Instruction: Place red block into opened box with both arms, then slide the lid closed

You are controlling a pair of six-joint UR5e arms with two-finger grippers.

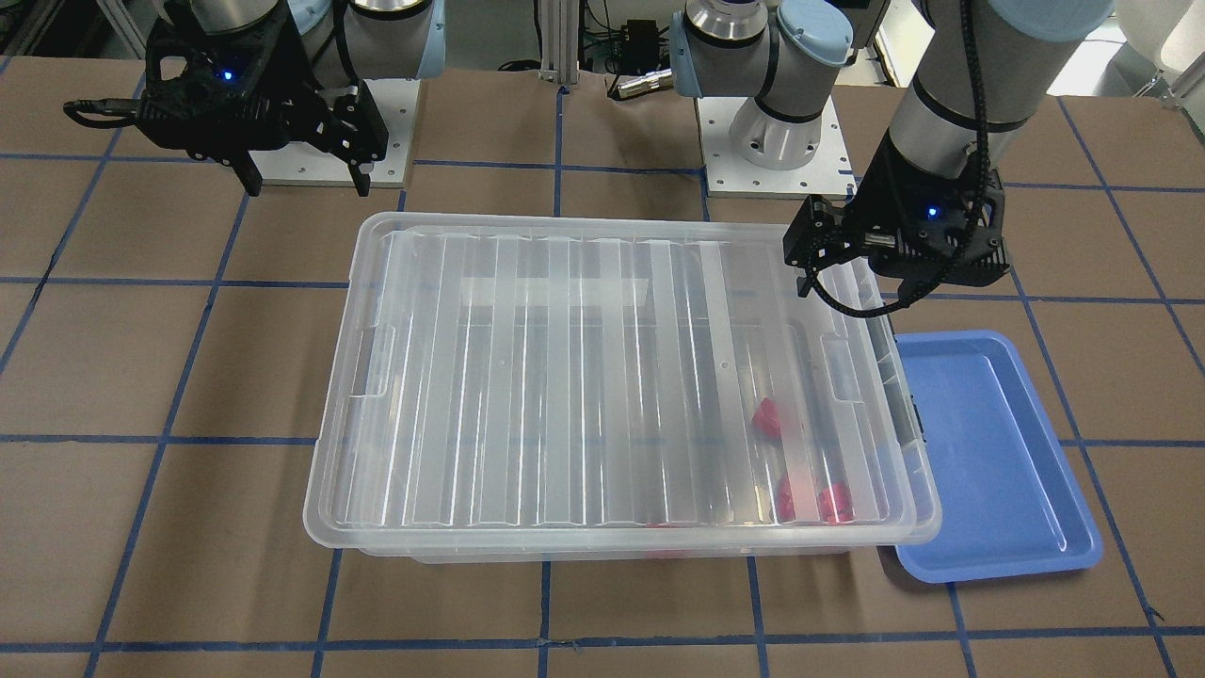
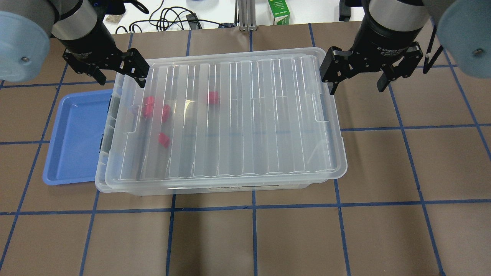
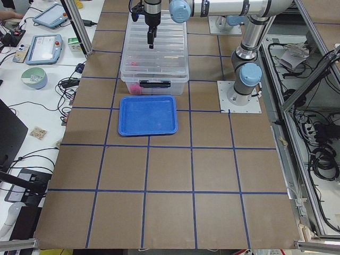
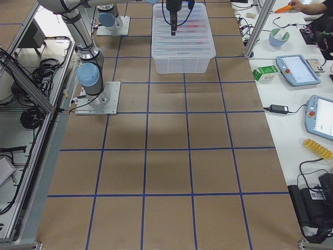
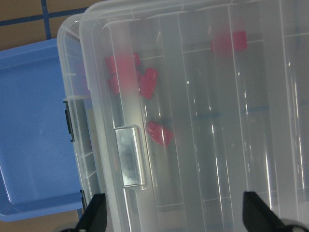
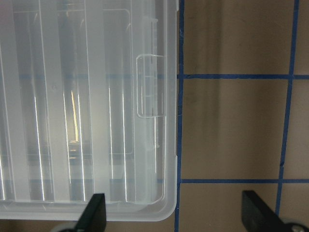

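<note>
Big clear box (image 2: 230,188) on the table (image 2: 383,230), ribbed lid (image 2: 245,115) flat on top, nearly shut but shifted a bit to the right; likely light, bendy and slippery, so best pushed at a short end. Small hard red blocks (image 2: 163,140) inside, near the left end. High over the two short ends, left gripper (image 2: 122,78) and right gripper (image 2: 356,86), fingers spread wide, holding nothing.

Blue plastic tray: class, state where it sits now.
Overhead view, left side: the shallow blue plastic tray lies flat beside the left short end of the large clear plastic box.
</note>
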